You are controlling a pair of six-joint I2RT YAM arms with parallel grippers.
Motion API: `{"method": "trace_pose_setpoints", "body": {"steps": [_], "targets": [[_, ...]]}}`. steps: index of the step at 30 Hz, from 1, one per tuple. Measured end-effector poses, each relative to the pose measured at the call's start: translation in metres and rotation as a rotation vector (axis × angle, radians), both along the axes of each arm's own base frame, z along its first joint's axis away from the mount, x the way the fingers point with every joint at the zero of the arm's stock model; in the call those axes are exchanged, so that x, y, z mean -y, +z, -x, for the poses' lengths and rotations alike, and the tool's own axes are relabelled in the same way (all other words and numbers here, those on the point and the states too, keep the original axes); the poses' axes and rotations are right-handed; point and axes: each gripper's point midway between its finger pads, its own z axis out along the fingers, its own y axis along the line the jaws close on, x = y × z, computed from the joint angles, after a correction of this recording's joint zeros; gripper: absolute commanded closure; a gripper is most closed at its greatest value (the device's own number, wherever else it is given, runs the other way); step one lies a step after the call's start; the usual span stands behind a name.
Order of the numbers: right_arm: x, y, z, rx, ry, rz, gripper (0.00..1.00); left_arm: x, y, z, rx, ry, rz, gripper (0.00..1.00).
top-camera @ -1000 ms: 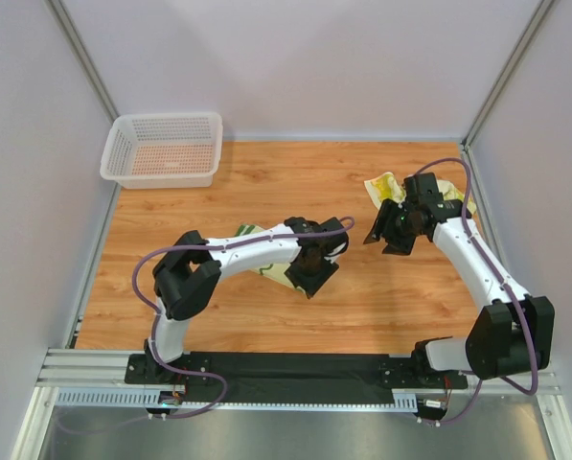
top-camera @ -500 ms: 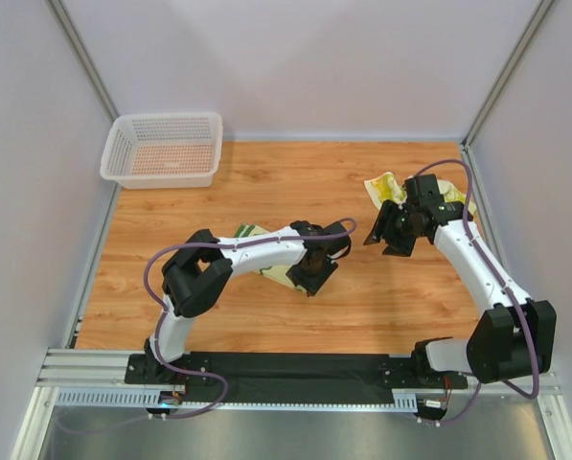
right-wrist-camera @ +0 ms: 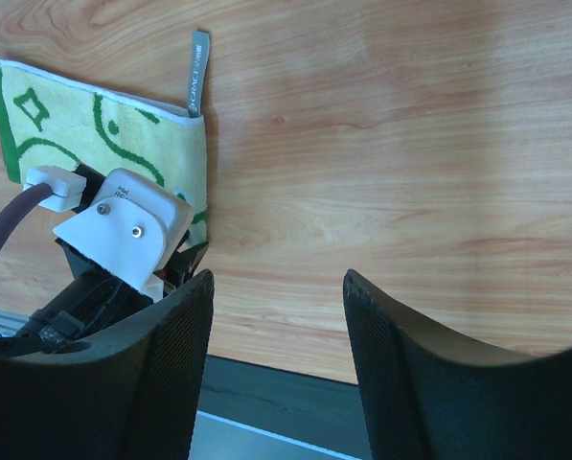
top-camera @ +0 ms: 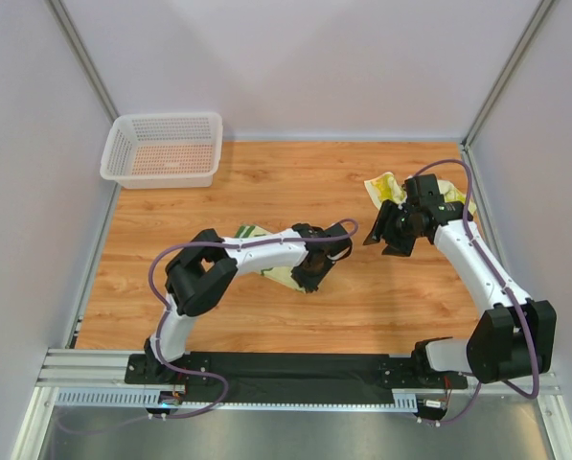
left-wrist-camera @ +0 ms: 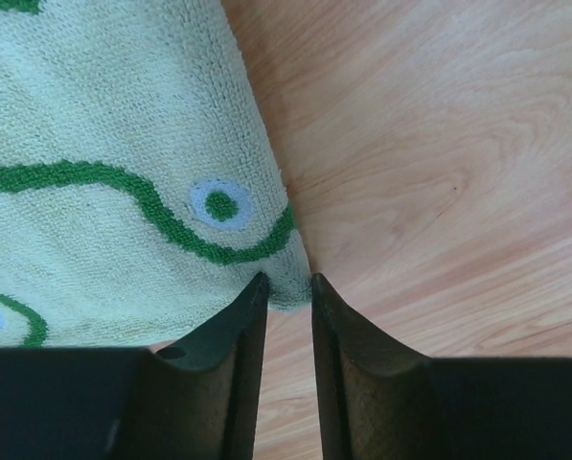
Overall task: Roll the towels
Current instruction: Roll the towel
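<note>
Now straddling corner of flat towel (left-wrist-camera: 103, 153) with left claw (left-wrist-camera: 286, 285), tips narrowly apart, pinch unclear; spreading ahead-left of claw over surface (left-wrist-camera: 439, 144). Hovering right claw (right-wrist-camera: 276, 283) farther off, jaws apart.

I'm seeing the towel (left-wrist-camera: 103, 172) as looped terry cloth, matt and nubbly to the eye. The table (left-wrist-camera: 439, 144) is showing smooth wood grain with a soft sheen. My left fingers (left-wrist-camera: 233, 364) are looking like dark matt plastic, and the basket (top-camera: 161, 179) like white plastic mesh.
</note>
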Motion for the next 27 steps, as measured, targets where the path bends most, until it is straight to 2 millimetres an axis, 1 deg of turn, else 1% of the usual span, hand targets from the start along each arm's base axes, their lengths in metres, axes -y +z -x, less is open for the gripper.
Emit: {"method": "trace_pose_setpoints", "body": {"steps": [2, 5, 6, 7, 8, 12, 13, 15, 17, 21, 24, 27], "targets": [[-0.001, 0.0, 0.0, 0.0, 0.002, -0.003, 0.42, -0.001, -0.002, -0.001, 0.009, 0.002, -0.001, 0.71], [-0.003, 0.0, -0.001, -0.002, 0.009, -0.015, 0.42, -0.002, -0.003, -0.002, 0.022, 0.001, 0.0, 0.82], [-0.004, -0.001, -0.001, -0.005, 0.01, -0.019, 0.41, -0.003, -0.002, -0.003, 0.025, 0.0, 0.002, 0.86], [-0.005, -0.002, -0.002, -0.008, 0.013, -0.024, 0.41, -0.003, -0.002, -0.003, 0.029, -0.001, 0.004, 0.95], [-0.007, -0.003, -0.002, -0.013, 0.017, -0.032, 0.41, -0.004, -0.002, -0.003, 0.031, -0.001, 0.007, 1.0], [-0.019, -0.013, -0.005, -0.056, 0.036, -0.093, 0.39, -0.004, 0.0, -0.002, 0.039, -0.008, 0.039, 1.0], [-0.023, -0.017, -0.006, -0.072, 0.038, -0.115, 0.36, -0.006, 0.001, -0.001, 0.031, -0.005, 0.054, 1.0], [-0.031, -0.024, -0.007, -0.113, 0.04, -0.163, 0.33, -0.011, 0.003, 0.001, 0.011, 0.003, 0.083, 1.0], [-0.04, -0.031, -0.01, -0.147, 0.042, -0.214, 0.32, -0.015, 0.008, 0.002, -0.008, 0.014, 0.108, 1.0], [-0.06, -0.047, -0.015, -0.223, 0.051, -0.298, 0.3, -0.017, 0.027, -0.005, -0.009, 0.036, 0.176, 1.0], [-0.08, -0.065, -0.01, -0.298, 0.082, -0.331, 0.3, -0.014, 0.038, -0.009, 0.007, 0.04, 0.217, 1.0], [-0.102, -0.081, -0.004, -0.353, 0.114, -0.356, 0.3, -0.014, 0.044, -0.007, 0.008, 0.035, 0.239, 1.0]]}}
